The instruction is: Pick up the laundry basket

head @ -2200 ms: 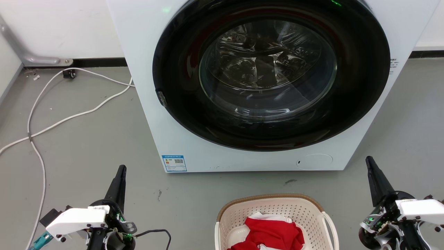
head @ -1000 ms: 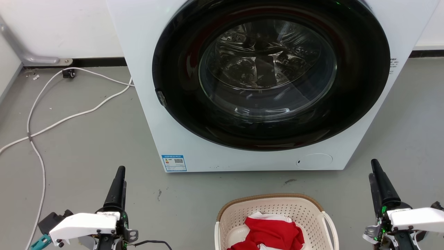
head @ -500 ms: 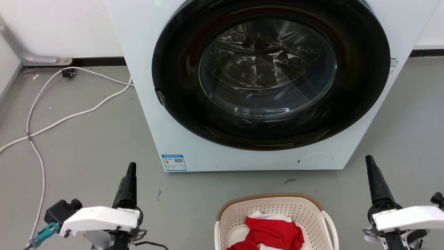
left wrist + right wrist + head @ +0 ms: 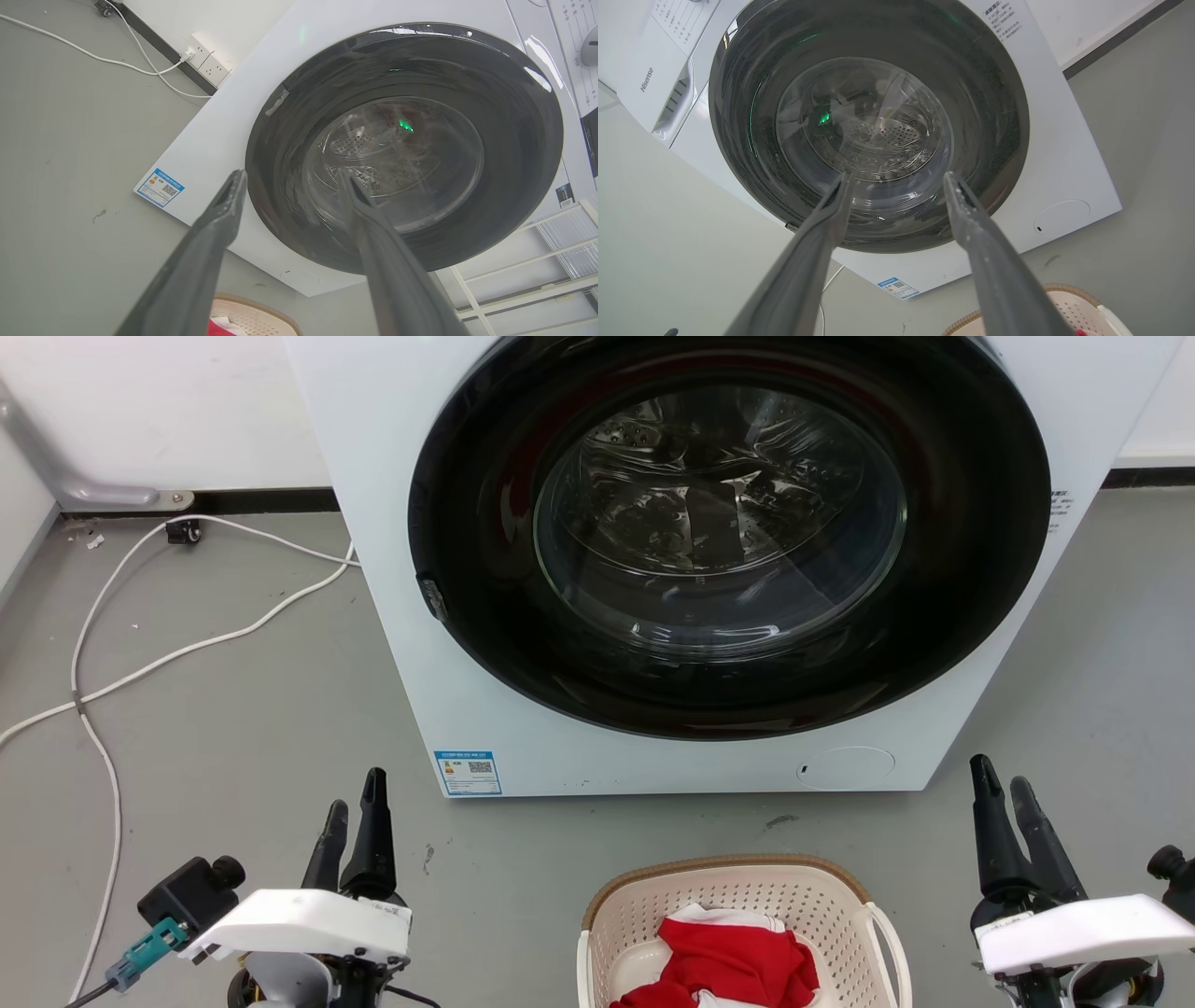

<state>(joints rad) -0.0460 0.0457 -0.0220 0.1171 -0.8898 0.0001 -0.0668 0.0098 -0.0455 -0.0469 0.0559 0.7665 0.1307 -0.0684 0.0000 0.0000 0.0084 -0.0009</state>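
The laundry basket [image 4: 794, 896] stands on the grey floor at the bottom centre of the head view, cream with perforated walls, a brown rim and a white loop handle [image 4: 887, 938] on its right side; red and white cloth [image 4: 738, 966] lies inside. A corner of the laundry basket [image 4: 252, 317] peeks in below the left wrist view, and the laundry basket [image 4: 1069, 310] also shows at the lower right of the right wrist view. My left gripper [image 4: 356, 791] hovers open to the basket's left, holding nothing. My right gripper [image 4: 999, 776] is open to its right, also holding nothing.
A white front-loading washing machine [image 4: 392, 569] with a closed dark round door [image 4: 728, 541] stands just behind the basket. White cables [image 4: 187, 653] trail over the floor at the left. A white wire rack [image 4: 537, 261] stands beside the machine.
Both grippers have gone from shut to open. Both have stayed about where they were. The basket has not moved.
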